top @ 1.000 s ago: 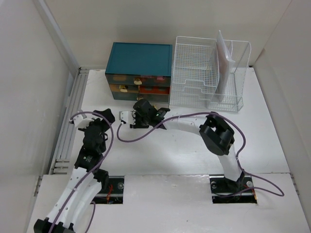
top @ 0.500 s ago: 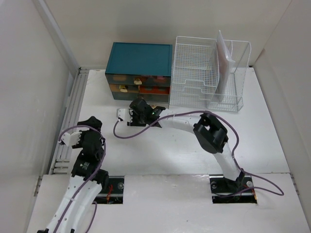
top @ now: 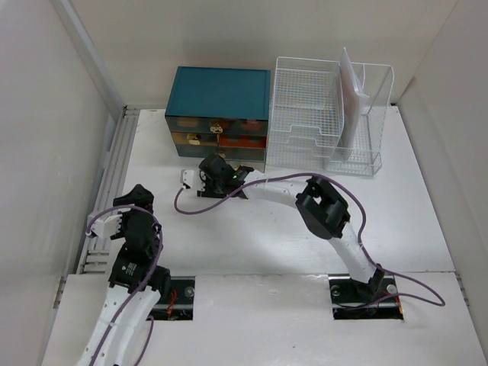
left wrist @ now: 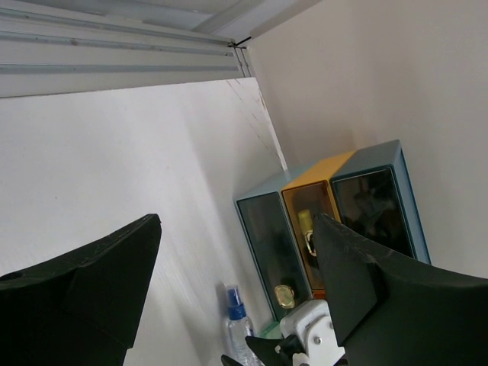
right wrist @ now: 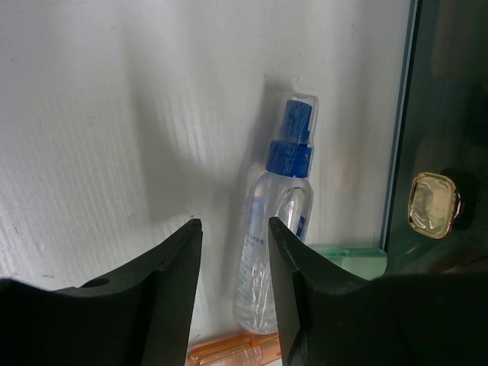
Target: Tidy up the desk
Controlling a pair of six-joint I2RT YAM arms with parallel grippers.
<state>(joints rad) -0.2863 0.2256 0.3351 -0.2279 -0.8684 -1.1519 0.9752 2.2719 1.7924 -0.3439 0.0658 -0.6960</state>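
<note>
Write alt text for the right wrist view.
A clear spray bottle with a blue cap lies on the white desk, seen between the two dark fingers of the right gripper, which stands open and holds nothing. At right is the drawer cabinet, its dark front bearing a gold knob.

You see a white tabletop (top: 263,238), a teal drawer box (top: 221,93), a white basket (top: 301,107) of criss-cross wire, and a clear bottle (right wrist: 274,244) with a blue top.
</note>
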